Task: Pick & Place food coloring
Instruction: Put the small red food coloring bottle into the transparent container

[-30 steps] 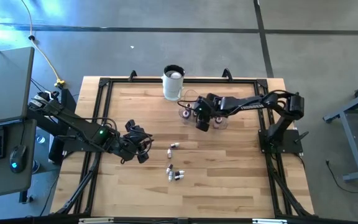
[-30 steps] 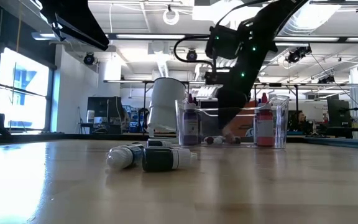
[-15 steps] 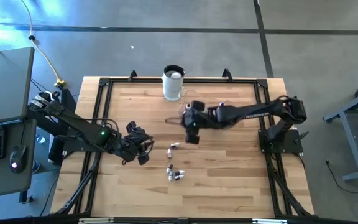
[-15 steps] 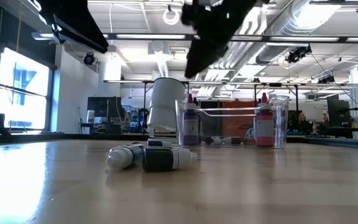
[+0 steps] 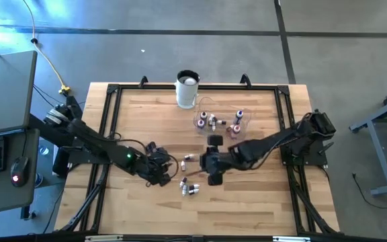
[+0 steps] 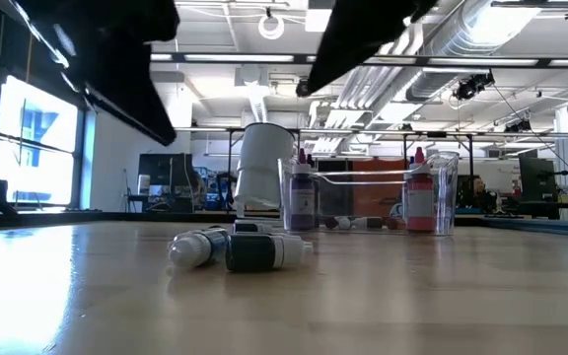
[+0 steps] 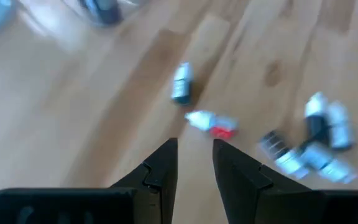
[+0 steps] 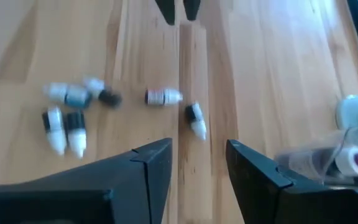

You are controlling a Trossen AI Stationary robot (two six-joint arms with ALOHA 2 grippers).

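The right claw [image 5: 213, 163] hangs over the middle of the tabletop [image 5: 146, 111], its fingers [image 8: 148, 163] spread apart and empty. The left claw [image 5: 168, 168] hovers close beside it, fingers [image 7: 161, 169] parted by a narrow gap, holding nothing. Loose food coloring bottles [image 5: 190, 190] lie on their sides between and just in front of the two claws. More bottles [image 5: 211, 121] stand in the clear bowl [image 5: 235, 134] near the white cup [image 5: 187, 90].
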